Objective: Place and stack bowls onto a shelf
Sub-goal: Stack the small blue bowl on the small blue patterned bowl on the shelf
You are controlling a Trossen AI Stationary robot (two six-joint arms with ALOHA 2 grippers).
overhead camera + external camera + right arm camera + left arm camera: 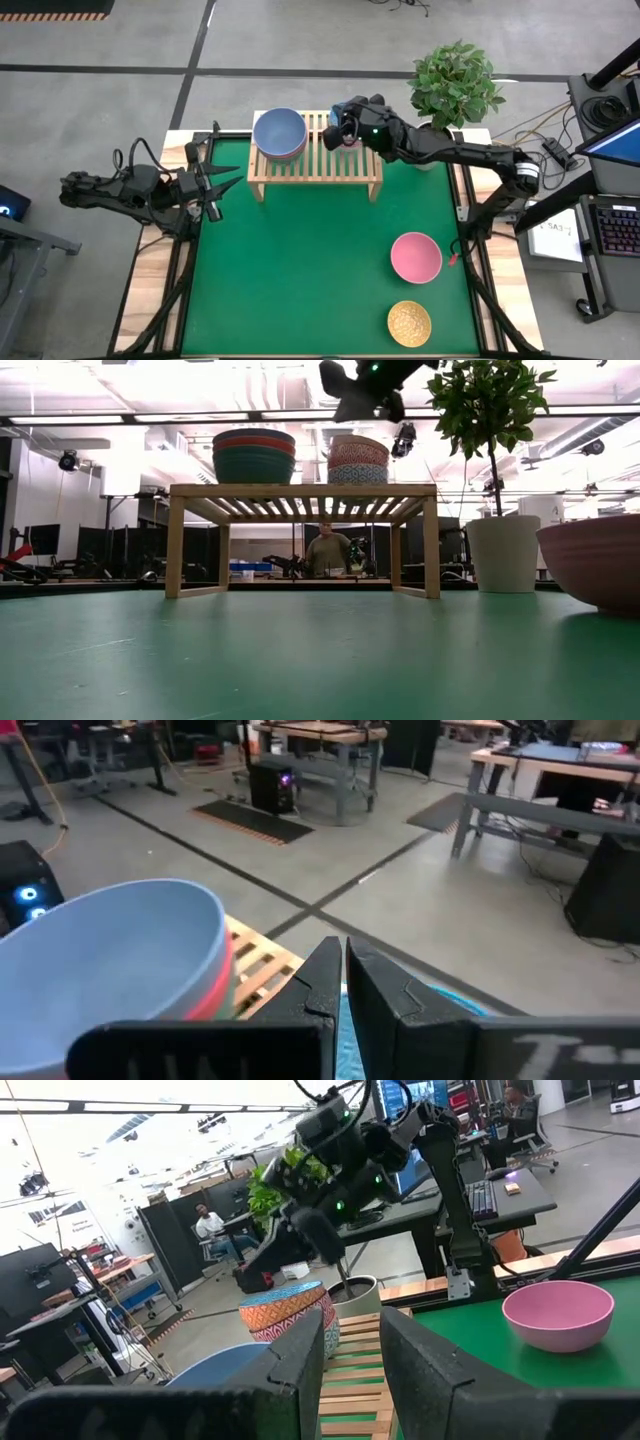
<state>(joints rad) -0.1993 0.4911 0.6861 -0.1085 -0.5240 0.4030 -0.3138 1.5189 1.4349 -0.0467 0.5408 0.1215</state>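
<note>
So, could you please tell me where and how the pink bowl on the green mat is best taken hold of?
Grip the pink bowl by its rim, coming from above, one of the fingers inside the wall and one outside. It sits upright and open-mouthed, clear of the yellow bowl, so probably any side of the rim works; the right gripper is the nearer one.

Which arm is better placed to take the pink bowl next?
Right. The pink bowl lies on the right arm's side; the right gripper is above the shelf, the left gripper at the far left edge.
</note>
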